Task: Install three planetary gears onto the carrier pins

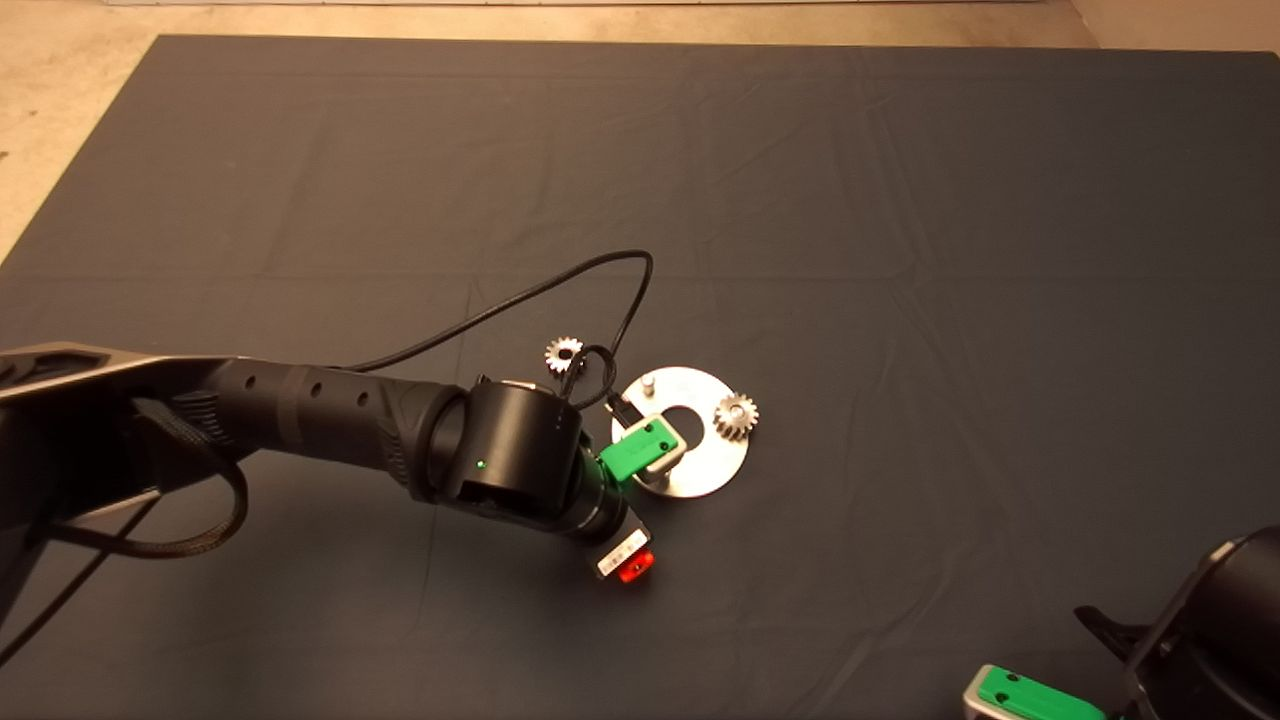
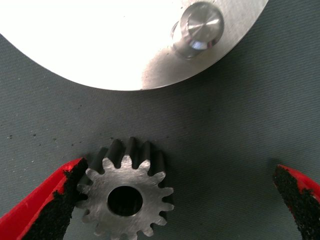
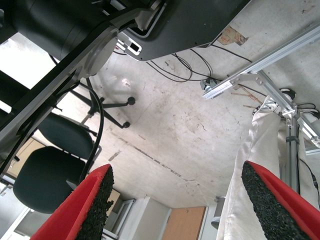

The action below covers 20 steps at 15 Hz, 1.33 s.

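The shiny carrier disc (image 1: 700, 455) lies mid-mat. One planetary gear (image 1: 736, 417) sits on the pin at its right rim. A bare pin (image 1: 648, 382) stands at its far rim. A second gear (image 1: 564, 353) lies loose on the mat beyond the left arm. My left gripper (image 1: 640, 500) hangs over the mat just off the disc's near-left edge, pointing down. In the left wrist view the gripper (image 2: 175, 200) is open around a third gear (image 2: 125, 197), which lies flat on the mat beside the disc's edge (image 2: 125, 45) and a bare pin (image 2: 200, 27). One finger (image 2: 55, 205) touches the gear; the other (image 2: 297, 192) stands apart.
My right gripper (image 1: 1030, 695) waits parked at the mat's near right corner, open (image 3: 175, 200), its wrist view facing the floor, an office chair (image 3: 50, 170) and a metal frame (image 3: 260, 75). A black cable (image 1: 600, 275) loops above the left wrist.
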Each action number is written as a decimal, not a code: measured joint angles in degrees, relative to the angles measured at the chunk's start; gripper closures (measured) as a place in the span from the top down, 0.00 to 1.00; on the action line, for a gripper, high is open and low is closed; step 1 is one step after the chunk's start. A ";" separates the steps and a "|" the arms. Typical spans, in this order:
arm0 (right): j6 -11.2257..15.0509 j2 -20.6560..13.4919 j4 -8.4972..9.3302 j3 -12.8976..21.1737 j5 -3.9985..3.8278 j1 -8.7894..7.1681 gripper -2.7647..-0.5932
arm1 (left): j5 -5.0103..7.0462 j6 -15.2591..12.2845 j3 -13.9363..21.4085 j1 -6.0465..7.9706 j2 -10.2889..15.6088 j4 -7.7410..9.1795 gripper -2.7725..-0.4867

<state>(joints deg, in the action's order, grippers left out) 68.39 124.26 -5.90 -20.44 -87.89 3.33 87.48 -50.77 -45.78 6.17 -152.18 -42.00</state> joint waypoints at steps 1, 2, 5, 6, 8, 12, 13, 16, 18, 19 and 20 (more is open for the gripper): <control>0.00 0.00 0.00 0.00 0.00 0.00 0.60 | 0.00 0.48 0.00 0.00 0.27 -0.01 0.90; 0.00 0.00 0.00 0.00 0.00 0.00 0.60 | 0.01 0.68 0.00 0.00 0.41 0.00 0.89; 0.00 -0.02 0.00 0.00 0.00 0.00 0.60 | 0.02 1.06 -0.02 0.00 0.44 -0.01 0.83; 0.00 0.00 0.00 0.00 0.00 0.00 0.60 | 0.02 1.22 -0.02 0.00 0.44 -0.01 0.83; 0.00 0.00 0.00 0.00 0.01 0.00 0.60 | 0.02 1.50 -0.33 0.00 0.44 -0.06 0.77; 0.00 0.00 0.00 0.00 0.00 0.00 0.60 | 0.04 1.74 -0.78 0.02 0.44 -0.09 0.70; 0.00 0.00 0.00 -0.02 0.00 0.00 0.60 | 0.04 1.76 -0.78 0.02 0.44 -0.09 0.69; 0.00 0.00 0.00 0.00 0.00 0.00 0.60 | 0.09 1.90 -0.89 0.02 0.49 -0.11 0.62; 0.00 0.00 0.00 0.00 0.02 0.00 0.60 | 0.06 2.05 -0.89 0.02 0.61 -0.09 0.58; 0.00 0.00 0.00 0.00 0.00 0.00 0.60 | 0.09 2.07 -0.89 0.02 0.61 -0.11 0.56; 0.00 -0.02 0.00 0.00 0.00 0.00 0.60 | 0.09 2.18 -0.96 0.02 0.61 -0.11 0.52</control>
<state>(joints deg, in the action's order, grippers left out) 68.39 124.24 -5.90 -20.44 -87.89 3.33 87.57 -48.59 -46.74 6.19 -151.57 -42.11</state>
